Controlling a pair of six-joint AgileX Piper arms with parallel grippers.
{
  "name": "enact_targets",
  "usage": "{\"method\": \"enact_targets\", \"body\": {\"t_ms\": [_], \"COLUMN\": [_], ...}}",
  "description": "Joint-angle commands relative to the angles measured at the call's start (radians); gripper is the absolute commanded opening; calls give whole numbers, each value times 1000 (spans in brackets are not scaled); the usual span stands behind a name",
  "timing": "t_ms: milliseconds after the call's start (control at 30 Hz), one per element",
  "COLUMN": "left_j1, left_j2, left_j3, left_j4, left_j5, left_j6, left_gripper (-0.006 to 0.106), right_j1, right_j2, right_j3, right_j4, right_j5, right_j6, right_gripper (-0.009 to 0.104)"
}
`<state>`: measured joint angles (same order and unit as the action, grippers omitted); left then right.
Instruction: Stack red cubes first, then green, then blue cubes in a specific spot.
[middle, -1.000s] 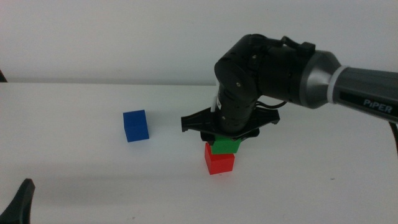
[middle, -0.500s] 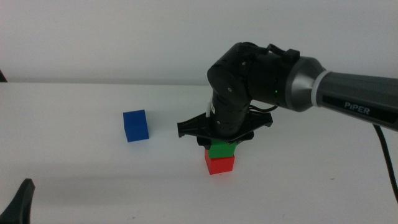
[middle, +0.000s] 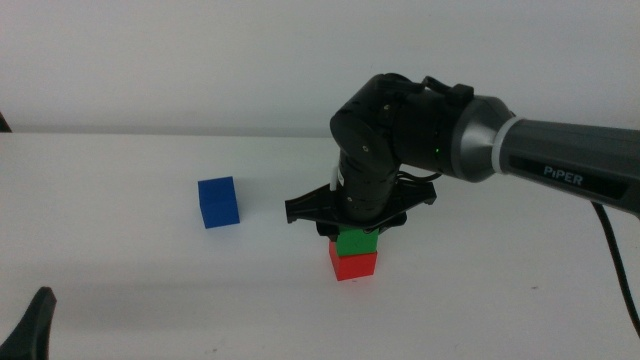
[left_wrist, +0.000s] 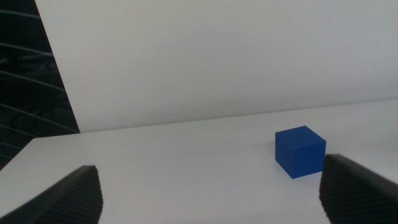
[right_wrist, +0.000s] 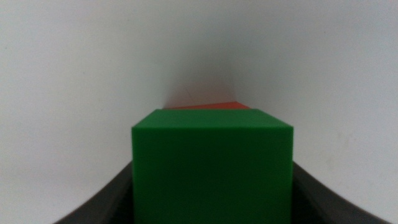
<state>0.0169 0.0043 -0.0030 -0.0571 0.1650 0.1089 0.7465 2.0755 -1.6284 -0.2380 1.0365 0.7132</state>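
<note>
The red cube (middle: 354, 265) rests on the white table with the green cube (middle: 357, 242) on top of it. My right gripper (middle: 357, 232) comes down from above and is shut on the green cube. In the right wrist view the green cube (right_wrist: 211, 168) fills the space between the jaws, and a sliver of the red cube (right_wrist: 211, 106) shows beyond it. The blue cube (middle: 218, 202) stands alone to the left of the stack. My left gripper (middle: 35, 320) waits open at the bottom-left corner, and its wrist view looks at the blue cube (left_wrist: 300, 151).
The white table (middle: 500, 290) carries nothing but the three cubes. The right arm's grey forearm (middle: 560, 160) reaches in from the right above the table. A pale wall stands behind the table's far edge.
The right arm has shifted slightly left with the green cube, which now sits squarely over the red one. The blue cube and left gripper have not moved.
</note>
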Motion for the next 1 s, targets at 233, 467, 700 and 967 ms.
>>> {"method": "enact_targets", "body": {"t_ms": [233, 467, 700, 967], "left_j1": [3, 3, 3, 3], "left_j2": [-41, -41, -41, -41], "left_j3": [39, 39, 39, 39], "left_j4": [-1, -1, -1, -1], "left_j5": [-16, -16, -16, -16], "left_j6": [-5, -5, -5, -5], "left_gripper": [94, 94, 94, 94], "right_j1": [3, 12, -47, -113], "right_j2": [-40, -465, -1082, -1433], "right_j3": [-24, 109, 675, 868], "right_j4": [-17, 23, 165, 179], "right_j5": [44, 80, -141, -197], "right_j6": [-50, -316, -579, -572], "right_gripper": [92, 92, 92, 92]}}
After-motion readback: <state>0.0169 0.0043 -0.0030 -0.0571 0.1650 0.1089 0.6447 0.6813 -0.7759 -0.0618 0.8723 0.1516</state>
